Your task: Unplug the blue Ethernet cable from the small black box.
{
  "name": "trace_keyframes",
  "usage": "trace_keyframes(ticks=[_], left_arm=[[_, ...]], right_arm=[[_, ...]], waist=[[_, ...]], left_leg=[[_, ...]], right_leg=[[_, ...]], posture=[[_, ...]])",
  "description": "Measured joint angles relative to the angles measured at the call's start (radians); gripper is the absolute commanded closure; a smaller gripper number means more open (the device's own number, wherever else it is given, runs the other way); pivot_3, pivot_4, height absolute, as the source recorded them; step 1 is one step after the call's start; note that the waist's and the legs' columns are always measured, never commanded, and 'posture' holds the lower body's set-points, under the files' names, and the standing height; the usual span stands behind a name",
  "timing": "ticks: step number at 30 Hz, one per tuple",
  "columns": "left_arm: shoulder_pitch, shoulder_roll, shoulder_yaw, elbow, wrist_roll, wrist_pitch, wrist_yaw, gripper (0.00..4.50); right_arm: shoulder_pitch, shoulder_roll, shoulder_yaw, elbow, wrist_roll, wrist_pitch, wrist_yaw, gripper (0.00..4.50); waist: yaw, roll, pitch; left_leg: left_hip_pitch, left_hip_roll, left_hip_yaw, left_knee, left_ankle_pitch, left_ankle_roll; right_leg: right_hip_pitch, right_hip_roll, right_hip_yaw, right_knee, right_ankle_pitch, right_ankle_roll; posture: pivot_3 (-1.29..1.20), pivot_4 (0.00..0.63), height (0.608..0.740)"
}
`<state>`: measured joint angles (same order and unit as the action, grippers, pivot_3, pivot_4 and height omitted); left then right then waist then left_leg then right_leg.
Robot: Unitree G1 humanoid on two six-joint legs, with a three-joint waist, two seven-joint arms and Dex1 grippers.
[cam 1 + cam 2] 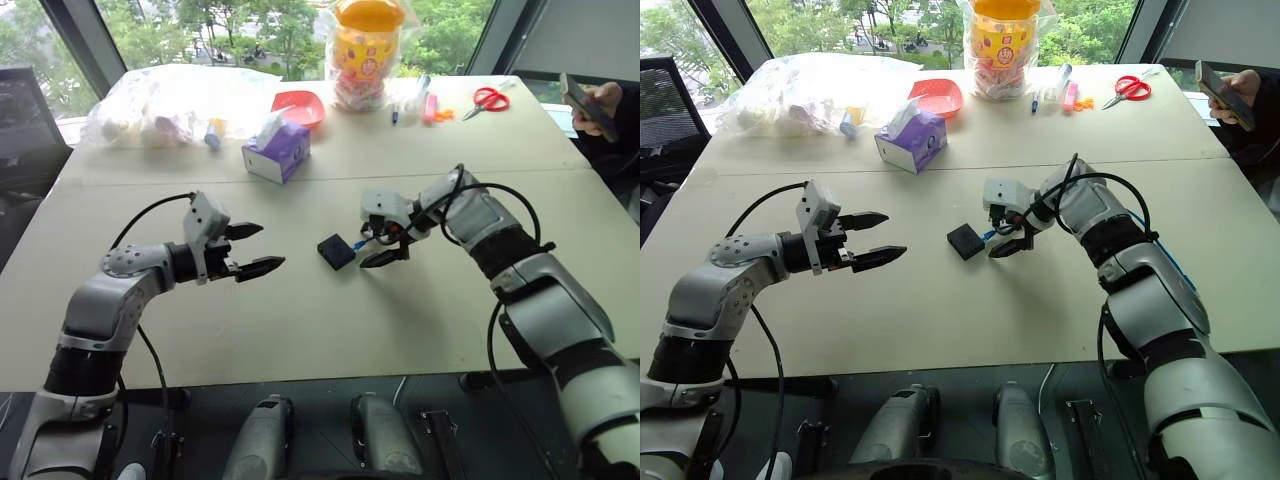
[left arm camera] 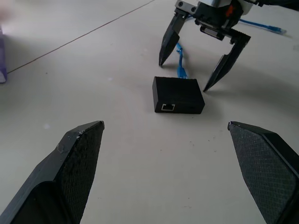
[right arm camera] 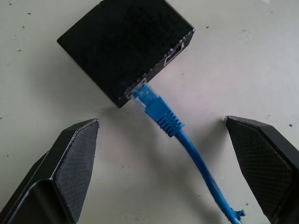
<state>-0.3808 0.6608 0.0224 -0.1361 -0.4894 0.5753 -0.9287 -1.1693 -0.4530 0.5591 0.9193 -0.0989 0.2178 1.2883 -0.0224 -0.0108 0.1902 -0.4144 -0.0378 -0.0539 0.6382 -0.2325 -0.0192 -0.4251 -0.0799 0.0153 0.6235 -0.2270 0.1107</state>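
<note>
The small black box (image 3: 122,44) lies flat on the beige counter (image 1: 330,330), near its middle. The blue Ethernet cable (image 3: 187,144) is plugged into one side of the box; its blue boot sits against the port, and the cord trails away across the counter toward the right arm. A second, empty port shows on the same side of the box.

The right gripper (image 1: 383,243) hangs just over the cable beside the box, pointing down at it. Its two black fingers (image 2: 224,70) stand apart, one on each side of the cord, touching neither cord nor box.

The left gripper (image 1: 252,250) is held above the counter well apart from the box, pointing toward it, fingers spread wide and empty.

Farther back on the counter stand a purple tissue box (image 1: 278,152), a red bowl (image 1: 300,106), a clear plastic bag (image 1: 170,105), a bagged yellow jar (image 1: 365,50) and red scissors (image 1: 488,99). A person's hand (image 1: 600,108) holds a phone at the far right edge.
</note>
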Motion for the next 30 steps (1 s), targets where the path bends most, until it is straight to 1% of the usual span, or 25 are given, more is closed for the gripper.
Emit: trace_keyframes(ticks=[1,2,3,4,6,7,11,13,15,17,18,20,22,25,27,30], left_arm=[[0.000,0.002,0.001,0.002,0.001,-0.003,-0.002,0.00],[-0.001,0.002,0.001,0.006,0.001,-0.005,-0.002,0.00],[-0.005,0.002,0.001,0.010,0.002,-0.008,-0.002,0.00],[-0.008,0.002,0.001,0.013,0.002,-0.013,-0.002,0.00],[-0.016,0.002,0.001,0.018,0.004,-0.016,-0.003,0.00],[-0.017,0.003,0.001,0.020,0.006,-0.018,-0.004,0.00],[-0.023,0.000,0.000,0.050,0.009,-0.020,-0.006,0.00],[-0.047,-0.020,-0.002,0.074,0.007,-0.013,-0.005,0.00],[-0.083,-0.051,-0.002,0.101,-0.006,0.007,-0.001,0.00],[-0.131,-0.095,0.002,0.140,-0.039,0.057,0.005,0.00],[-0.159,-0.117,0.001,0.170,-0.059,0.095,0.005,0.00],[-0.200,-0.137,-0.001,0.204,-0.094,0.159,-0.004,0.00],[-0.231,-0.151,-0.001,0.214,-0.118,0.195,-0.012,0.00],[-0.266,-0.154,0.000,0.223,-0.145,0.239,-0.032,0.00],[-0.284,-0.157,0.000,0.234,-0.159,0.260,-0.045,0.00],[-0.305,-0.163,0.003,0.254,-0.176,0.277,-0.052,0.00]], right_arm=[[-0.025,0.025,-0.004,0.056,-0.014,-0.015,-0.004,1.40],[-0.049,0.047,-0.007,0.107,-0.029,-0.028,-0.005,1.88],[-0.063,0.063,-0.009,0.135,-0.042,-0.039,-0.004,2.43],[-0.076,0.078,-0.011,0.165,-0.055,-0.054,-0.003,2.83],[-0.089,0.091,-0.017,0.196,-0.075,-0.077,0.010,4.00],[-0.090,0.095,-0.025,0.206,-0.080,-0.087,0.017,4.47],[-0.083,0.092,-0.040,0.195,-0.097,-0.104,0.037,4.47],[-0.043,0.065,-0.056,0.126,-0.107,-0.129,0.026,4.47],[0.031,0.029,-0.077,-0.010,-0.123,-0.172,-0.039,4.47],[0.168,-0.021,-0.140,-0.250,-0.138,-0.208,-0.171,4.47],[0.251,-0.045,-0.172,-0.409,-0.155,-0.218,-0.243,4.47],[0.358,-0.068,-0.218,-0.635,-0.183,-0.221,-0.349,4.47],[0.404,-0.076,-0.242,-0.769,-0.203,-0.204,-0.401,4.47],[0.484,-0.080,-0.264,-0.951,-0.223,-0.164,-0.438,4.47],[0.519,-0.077,-0.255,-1.019,-0.238,-0.139,-0.448,4.47],[0.528,-0.078,-0.251,-1.068,-0.261,-0.123,-0.458,4.47]], waist=[[-0.002,0.000,0.000],[-0.003,0.000,0.000],[-0.003,0.000,0.000],[-0.003,0.000,0.000],[-0.004,0.000,0.000],[-0.004,0.000,0.000],[-0.005,0.000,0.000],[0.000,0.000,0.000],[0.005,0.000,0.000],[0.012,0.000,0.000],[0.011,0.000,0.000],[0.006,0.000,0.000],[-0.003,0.000,0.000],[-0.004,-0.001,0.000],[-0.002,-0.001,0.000],[0.004,-0.001,0.000]], left_leg=[[0.001,0.000,0.000,0.000,0.000,0.000],[0.002,0.000,0.000,-0.001,0.000,-0.001],[0.003,0.000,0.000,-0.002,0.001,-0.002],[0.005,0.000,0.000,-0.003,0.002,-0.003],[0.006,0.000,-0.001,-0.005,0.003,-0.005],[0.006,-0.001,-0.001,-0.006,0.003,-0.005],[0.006,-0.001,-0.001,-0.006,0.003,-0.006],[0.006,-0.001,-0.002,-0.006,0.003,-0.006],[0.006,-0.001,-0.002,-0.005,0.003,-0.006],[0.004,-0.001,-0.004,-0.005,0.003,-0.006],[0.004,-0.002,-0.003,-0.005,0.003,-0.006],[0.003,-0.002,-0.002,-0.005,0.003,-0.006],[0.004,-0.002,-0.001,-0.005,0.003,-0.006],[0.005,-0.001,-0.002,-0.005,0.004,-0.006],[0.005,-0.001,-0.001,-0.005,0.004,-0.007],[0.005,-0.001,-0.001,-0.003,0.004,-0.007]], right_leg=[[0.000,0.000,0.000,0.002,0.000,0.000],[0.000,0.000,0.000,0.004,0.000,0.000],[0.000,0.000,0.000,0.005,0.000,0.000],[0.000,0.000,0.000,0.006,0.000,0.000],[0.000,0.001,0.000,0.006,0.000,-0.001],[0.000,0.001,0.000,0.007,0.000,-0.001],[0.000,0.001,0.000,0.007,0.000,-0.001],[0.000,0.001,0.000,0.007,0.000,-0.001],[0.000,0.000,0.000,0.007,0.000,-0.001],[0.000,0.000,-0.001,0.007,-0.001,0.000],[-0.001,0.000,0.000,0.007,0.000,0.000],[-0.002,0.000,0.000,0.007,0.000,0.000],[-0.002,0.001,0.000,0.008,0.000,0.000],[-0.001,0.003,0.000,0.008,-0.001,-0.001],[-0.001,0.003,0.001,0.009,-0.001,-0.001],[0.000,0.002,0.001,0.009,-0.001,-0.001]], posture=[[0.00,0.150,0.740],[0.00,0.150,0.740],[0.00,0.150,0.740],[0.00,0.150,0.740],[0.00,0.150,0.740],[0.00,0.150,0.740],[0.00,0.150,0.740],[0.00,0.150,0.740],[0.00,0.150,0.740],[0.00,0.150,0.740],[0.00,0.150,0.740],[0.00,0.150,0.740],[0.00,0.150,0.740],[0.00,0.150,0.740],[0.00,0.150,0.740],[0.00,0.150,0.740]])
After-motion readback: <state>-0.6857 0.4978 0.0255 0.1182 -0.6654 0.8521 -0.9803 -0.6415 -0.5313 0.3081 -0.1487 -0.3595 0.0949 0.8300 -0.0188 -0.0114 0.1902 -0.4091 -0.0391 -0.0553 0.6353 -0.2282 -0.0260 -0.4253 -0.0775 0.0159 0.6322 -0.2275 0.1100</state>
